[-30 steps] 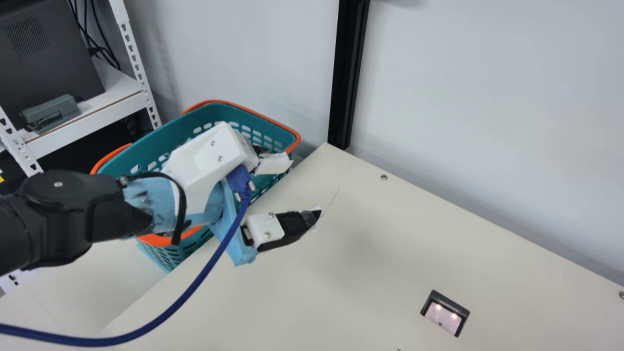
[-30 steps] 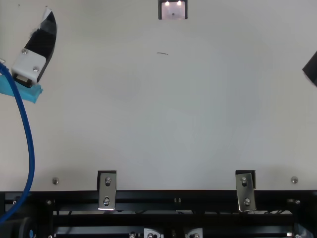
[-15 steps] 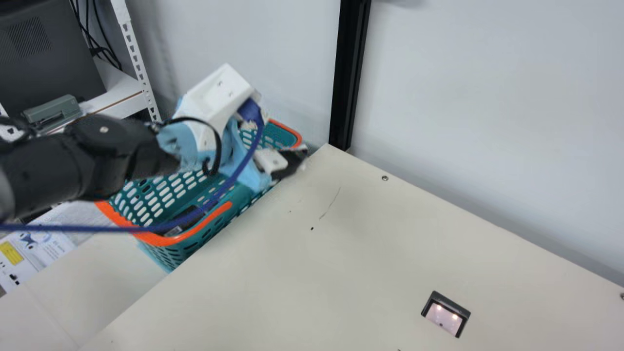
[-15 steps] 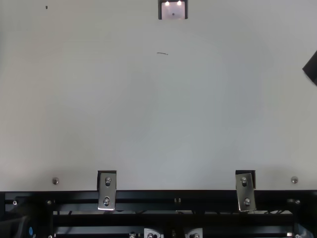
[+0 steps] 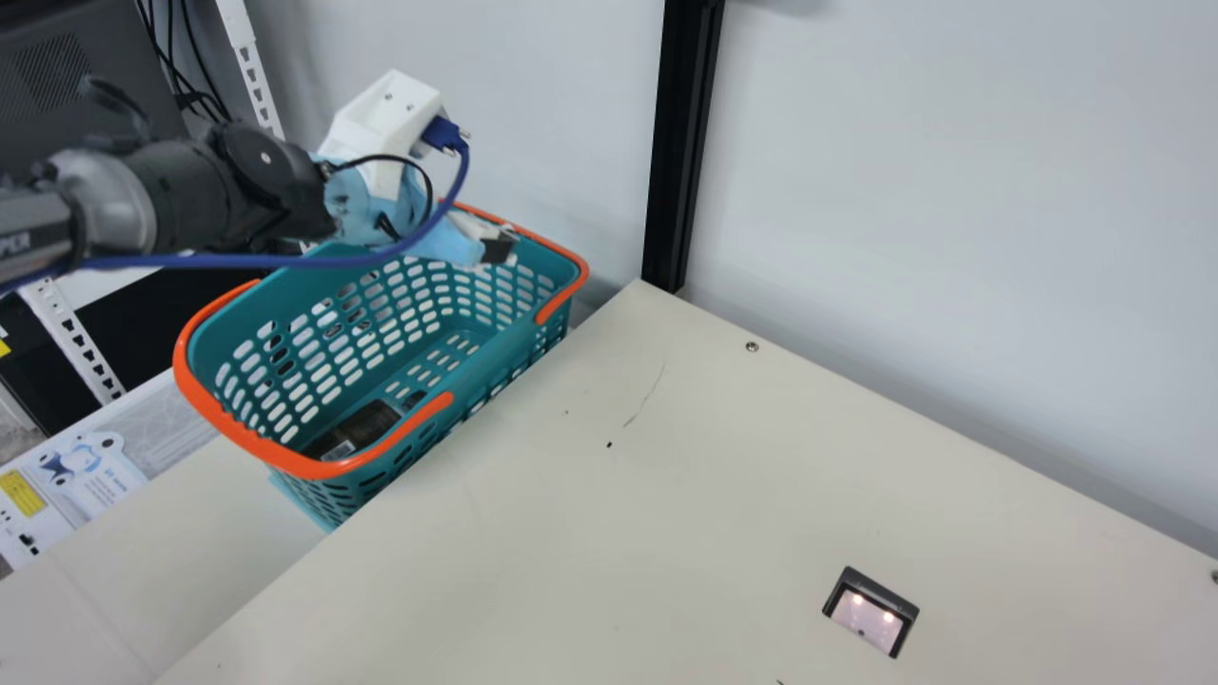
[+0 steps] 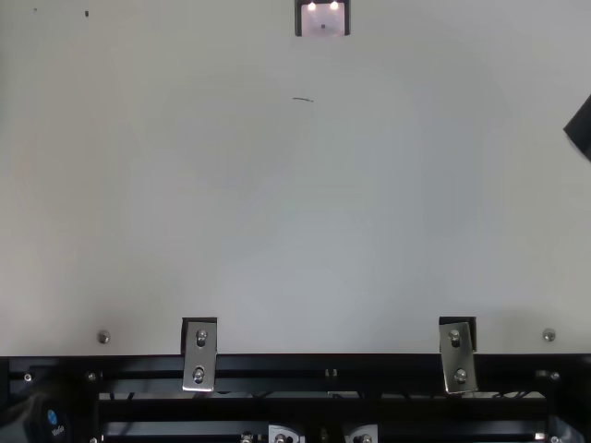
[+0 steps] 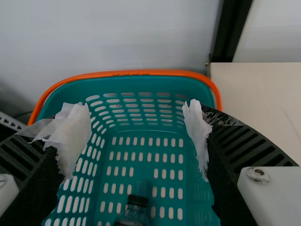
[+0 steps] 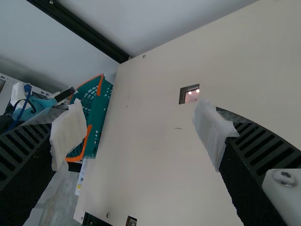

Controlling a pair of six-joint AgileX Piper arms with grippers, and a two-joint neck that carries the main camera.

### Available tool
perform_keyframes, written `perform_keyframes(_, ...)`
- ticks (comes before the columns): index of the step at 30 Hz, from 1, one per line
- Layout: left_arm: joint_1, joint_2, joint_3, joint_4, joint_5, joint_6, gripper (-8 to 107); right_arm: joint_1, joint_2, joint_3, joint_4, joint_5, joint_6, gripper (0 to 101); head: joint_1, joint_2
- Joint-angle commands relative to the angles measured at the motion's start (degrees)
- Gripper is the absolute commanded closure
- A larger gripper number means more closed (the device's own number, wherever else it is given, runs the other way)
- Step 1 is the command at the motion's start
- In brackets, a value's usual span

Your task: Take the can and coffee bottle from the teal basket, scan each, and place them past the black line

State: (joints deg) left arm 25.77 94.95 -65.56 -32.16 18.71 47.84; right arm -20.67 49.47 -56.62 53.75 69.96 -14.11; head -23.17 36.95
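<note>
- Left claw (image 7: 136, 129) hangs over the teal basket (image 7: 136, 84), its 2 fingers spread wide and empty, presumably leaving room to straddle an item.
- Dark-capped bottle (image 7: 134, 215), apparently the coffee, sits inside the basket, below the claw and well apart from its fingertips.

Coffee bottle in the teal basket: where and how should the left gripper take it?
Body of the coffee bottle, below the neck, from above through the open top of the teal basket. I'd close the left gripper across its width: it appears to lie on its side, cap pointing along the basket's length.
</note>
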Motion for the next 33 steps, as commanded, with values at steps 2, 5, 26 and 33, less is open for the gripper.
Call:
perform_keyframes(2, 0.09, 2.56, -9.23, 21.44, 8.61, -21.24, 9, 0.00, 0.00, 0.00, 0.00, 0.00, 0.00, 0, -1.45, 0.68)
perform_keyframes(5, -1.46, 5.28, -15.41, 27.33, 15.57, -27.21, 9, 0.00, 0.00, 0.00, 0.00, 0.00, 0.00, 0, -1.45, 0.68)
perform_keyframes(26, -0.87, 22.91, -28.91, 36.58, 32.46, -28.22, 9, 0.00, 0.00, 0.00, 0.00, 0.00, 0.00, 0, -1.45, 0.68)
perform_keyframes(33, 0.24, 24.78, -25.18, 36.80, 31.69, -25.00, 9, 0.00, 0.00, 0.00, 0.00, 0.00, 0.00, 0, -1.45, 0.68)
